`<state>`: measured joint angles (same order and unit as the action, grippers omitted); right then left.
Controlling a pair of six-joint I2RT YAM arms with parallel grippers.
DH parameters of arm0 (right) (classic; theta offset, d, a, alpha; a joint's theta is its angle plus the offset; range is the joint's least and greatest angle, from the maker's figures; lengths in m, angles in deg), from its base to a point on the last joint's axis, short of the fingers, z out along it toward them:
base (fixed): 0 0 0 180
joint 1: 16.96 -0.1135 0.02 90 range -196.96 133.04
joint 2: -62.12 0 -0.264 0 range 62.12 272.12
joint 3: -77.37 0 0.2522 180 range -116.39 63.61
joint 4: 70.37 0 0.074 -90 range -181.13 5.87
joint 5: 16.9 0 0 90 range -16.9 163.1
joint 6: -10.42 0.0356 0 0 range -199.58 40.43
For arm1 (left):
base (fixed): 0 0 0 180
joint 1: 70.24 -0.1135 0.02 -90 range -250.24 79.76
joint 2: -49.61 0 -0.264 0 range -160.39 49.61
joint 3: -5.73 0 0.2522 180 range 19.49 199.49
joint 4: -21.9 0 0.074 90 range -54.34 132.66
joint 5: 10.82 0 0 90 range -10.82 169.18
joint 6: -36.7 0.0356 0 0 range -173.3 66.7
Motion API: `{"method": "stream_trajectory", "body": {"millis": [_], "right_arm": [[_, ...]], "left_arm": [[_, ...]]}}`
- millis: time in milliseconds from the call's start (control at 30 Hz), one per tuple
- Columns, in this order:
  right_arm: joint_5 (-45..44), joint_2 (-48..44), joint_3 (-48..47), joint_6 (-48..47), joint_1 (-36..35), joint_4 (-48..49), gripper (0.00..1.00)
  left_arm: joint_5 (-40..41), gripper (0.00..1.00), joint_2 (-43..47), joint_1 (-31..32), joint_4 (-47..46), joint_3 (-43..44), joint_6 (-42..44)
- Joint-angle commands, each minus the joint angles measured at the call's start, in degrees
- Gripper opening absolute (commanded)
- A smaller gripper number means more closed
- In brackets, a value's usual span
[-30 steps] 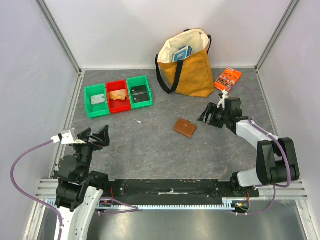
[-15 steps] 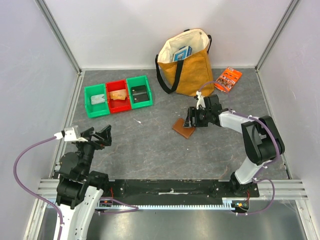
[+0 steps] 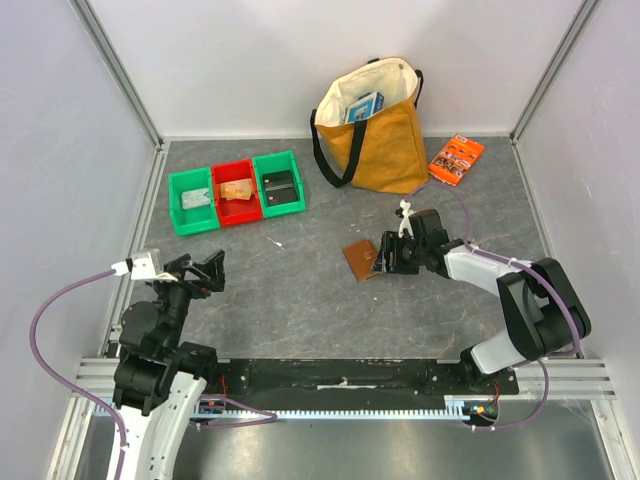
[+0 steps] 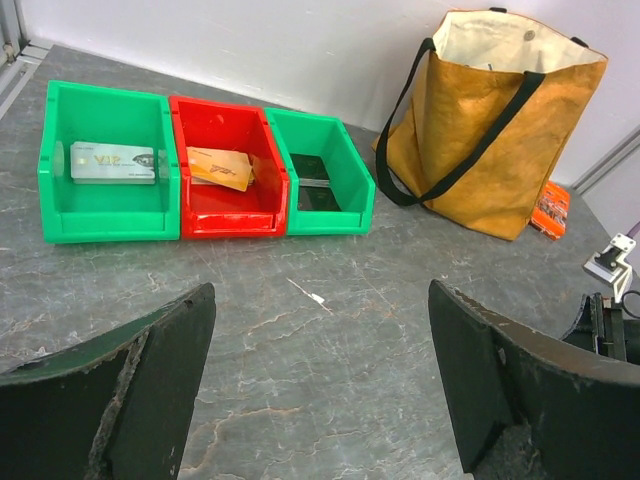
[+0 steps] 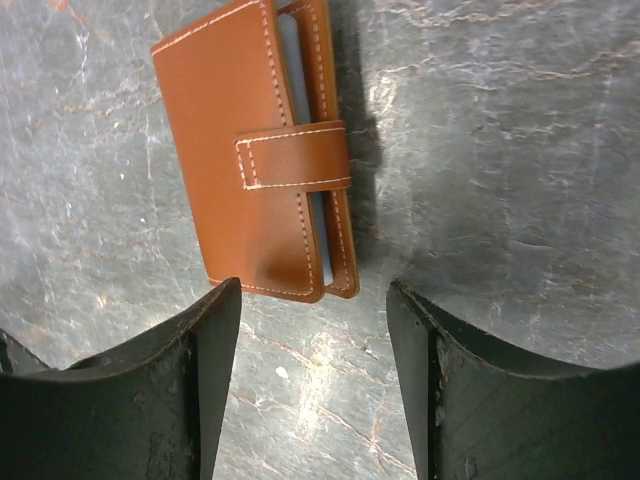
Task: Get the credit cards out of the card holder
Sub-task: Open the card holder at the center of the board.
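Folding back on itself at the near left corner, the left arm holds the left gripper [image 3: 192, 272] raised above the table [image 3: 300, 310], aimed toward the far side. Its fingers are spread wide and hold nothing. The right arm reaches from its base at the near right, low and leftward toward mid-table. The right gripper [image 3: 384, 255] sits just above the surface. Its fingers are released, parted a little narrower than the holder's short side, and grip nothing.

The holder [image 5: 255, 150] lies flat and shut on the table at mid-right, directly ahead of the right fingertips. Its near short edge is level with those tips. I cannot tell whether the left fingertip touches its corner. Its long axis runs away from the gripper with a slight lean, which is roughly front to back in the top view. The strap [image 5: 293, 158] wraps across the middle onto the upper cover. The opening edge faces right in the wrist view, and a pale blue strip [image 5: 290, 70] shows there between the covers. Whether that strip is pocket or card I cannot tell.

Three bins stand side by side at the far left, touching one another. The left green bin [image 4: 60, 130] holds a pale card [image 4: 112, 162] marked VIP. The red bin [image 4: 200, 115] holds a tan card [image 4: 220, 168], and the right green bin [image 4: 345, 150] holds a dark card [image 4: 312, 190]. A mustard bag [image 3: 385, 140] with black handles stands open at the far wall with a blue box [image 3: 362, 106] inside. An orange packet [image 3: 456, 157] lies just to its right.
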<state>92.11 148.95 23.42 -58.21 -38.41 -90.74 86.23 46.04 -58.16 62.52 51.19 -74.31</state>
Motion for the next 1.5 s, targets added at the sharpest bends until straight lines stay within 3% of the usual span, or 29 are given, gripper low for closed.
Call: {"method": "stream_trajectory", "body": {"millis": [0,367,567,733,933,1100,1267,1333,1467], "right_arm": [[-1.9,-1.2,3.7,6.8,0.0,5.4,0.67],[0.9,3.8,7.0,9.7,0.1,12.6,0.61],[1.6,3.9,6.9,8.9,0.1,13.4,0.39],[-1.2,-0.9,0.6,3.1,0.1,5.1,0.13],[-10.1,-6.1,-8.6,-6.1,-2.3,-6.8,0.06],[-26.8,-6.1,-13.9,-12.7,-11.6,-12.8,0.06],[-47.4,-2.5,-15.7,-16.0,-26.3,-16.8,0.06],[-55.8,-0.7,-16.1,-16.8,-35.3,-17.3,0.06],[-61.6,5.3,-19.0,-15.2,-46.6,-20.5,0.15]], "left_arm": [[-1.3,0.92,-0.8,-0.3,-2.1,1.0,-0.9],[-1.6,0.91,-0.8,-0.5,-2.2,1.0,-0.9],[-1.7,0.91,-0.8,-0.5,-2.2,0.9,-0.9],[-1.8,0.91,-0.7,-0.6,-2.2,1.0,-0.9],[-1.8,0.90,-0.5,-0.6,-2.2,1.0,-0.8],[-1.8,0.90,-0.1,-0.6,-2.2,1.0,-0.8],[-2.0,0.90,0.1,-0.7,-2.2,0.9,-0.9],[-1.9,0.90,0.1,-0.6,-2.2,0.8,-0.9],[-2.0,0.90,0.2,-0.6,-2.2,0.9,-0.9]]}}
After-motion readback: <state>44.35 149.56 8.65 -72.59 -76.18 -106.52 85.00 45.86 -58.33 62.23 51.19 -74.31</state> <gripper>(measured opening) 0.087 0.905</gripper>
